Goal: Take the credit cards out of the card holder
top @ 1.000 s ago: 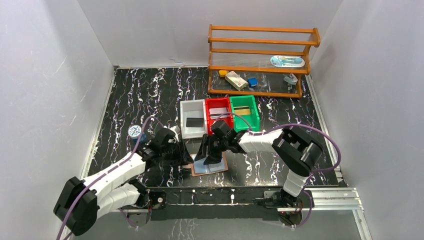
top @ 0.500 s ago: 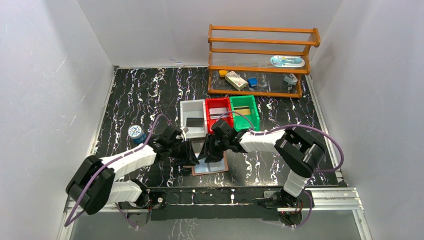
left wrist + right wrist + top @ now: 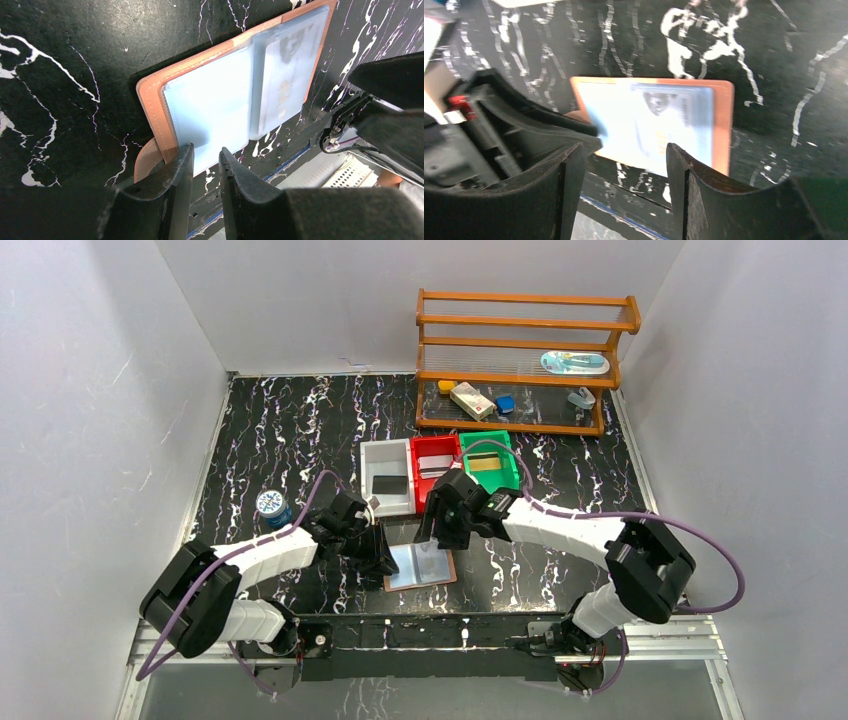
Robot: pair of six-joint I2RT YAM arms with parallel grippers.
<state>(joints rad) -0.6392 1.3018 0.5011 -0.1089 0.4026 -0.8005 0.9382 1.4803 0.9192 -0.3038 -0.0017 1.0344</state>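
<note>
Left hand (image 3: 205,150), fingers near-closed, grip unclear, at edge of open card holder (image 3: 151,102); right hand (image 3: 626,150) released above. Best: pin holder, pinch credit card (image 3: 287,75) edge.

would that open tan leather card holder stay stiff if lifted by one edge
Probably floppy: the tan leather card holder lies opened flat and would likely fold at its middle. It looks thin, so probably light. Its glossy pale blue lining may be slippery.

strap tab (image 3: 146,159): partly hidden behind left gripper (image 3: 205,152), at 7 o'clock of card holder (image 3: 210,100)
credit card (image 3: 674,125): print blurred, unreadable
</note>
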